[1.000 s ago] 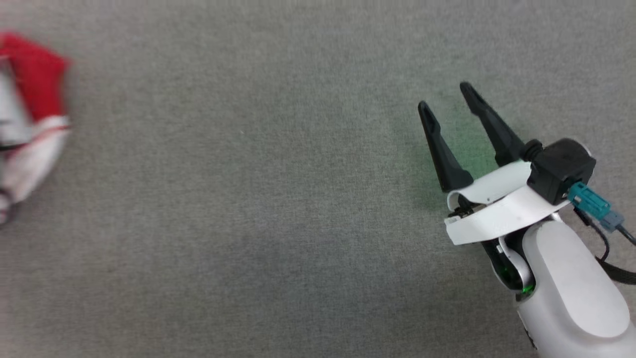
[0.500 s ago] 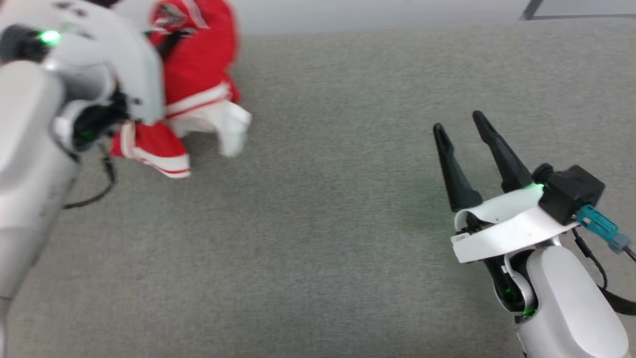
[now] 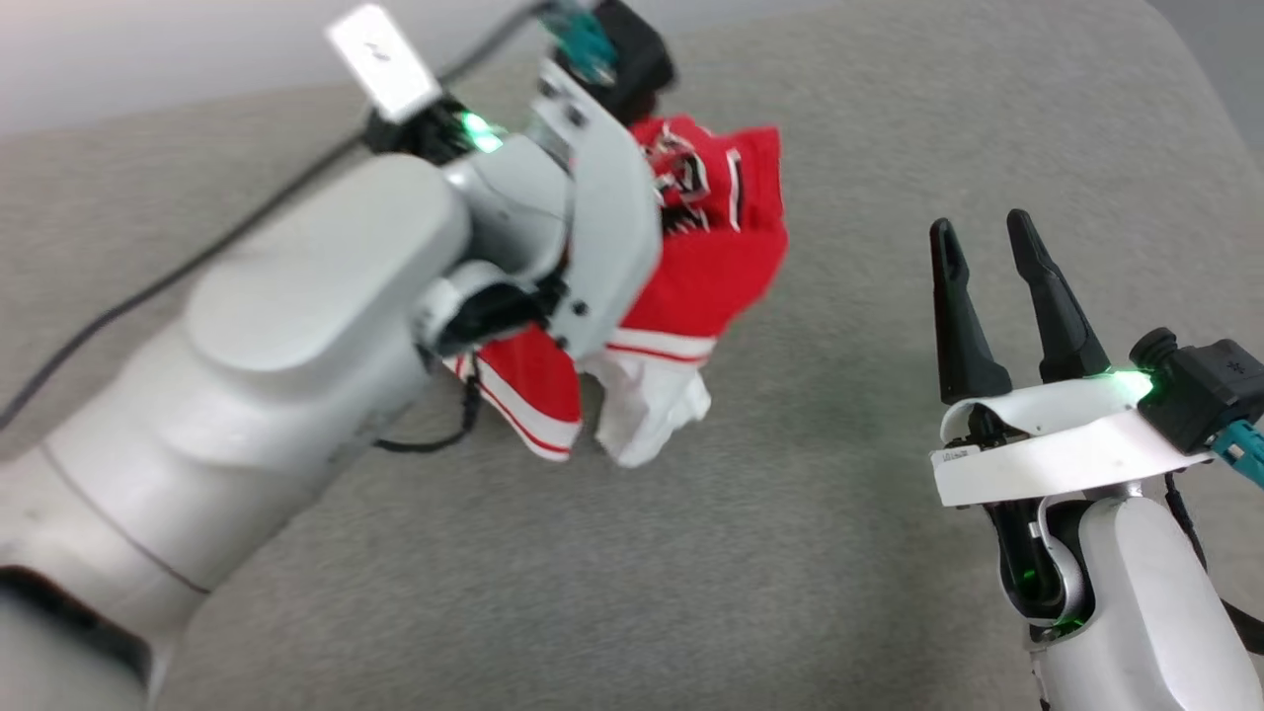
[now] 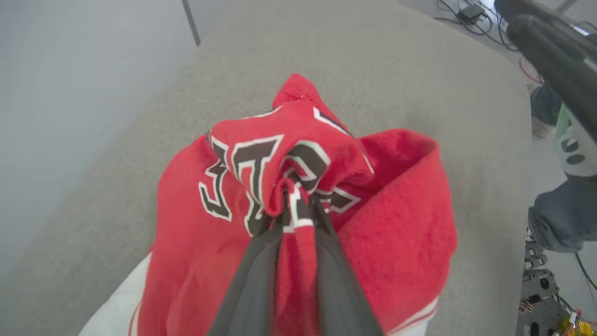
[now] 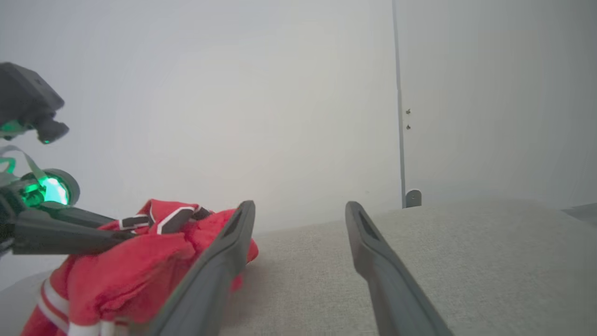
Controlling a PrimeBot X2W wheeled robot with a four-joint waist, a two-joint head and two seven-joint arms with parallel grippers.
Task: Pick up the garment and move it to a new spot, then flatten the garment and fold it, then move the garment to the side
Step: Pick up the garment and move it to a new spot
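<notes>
The garment [image 3: 726,286] is a red jersey with black, white-outlined letters and white striped trim. It hangs bunched above the grey table [image 3: 790,553], its white sleeve end drooping lowest. My left gripper [image 4: 298,207] is shut on a fold of the lettered chest [image 4: 261,158]; in the head view its pale wrist hides the fingers. The right wrist view has the garment [image 5: 126,275] at the lower left, with the left gripper's fingers [image 5: 70,235] reaching into it. My right gripper [image 3: 978,232] stands open and holds nothing, to the right of the garment and apart from it.
The table's far edge [image 3: 247,104] meets a pale wall, and its rounded corner [image 3: 1175,39] is at the upper right. A person's legs in jeans [image 4: 559,224] stand past the table's side, with cables on the floor [image 4: 466,14] nearby.
My left arm has moved, bringing the hanging garment from the left edge toward the middle of the view. The right gripper has stayed open.
</notes>
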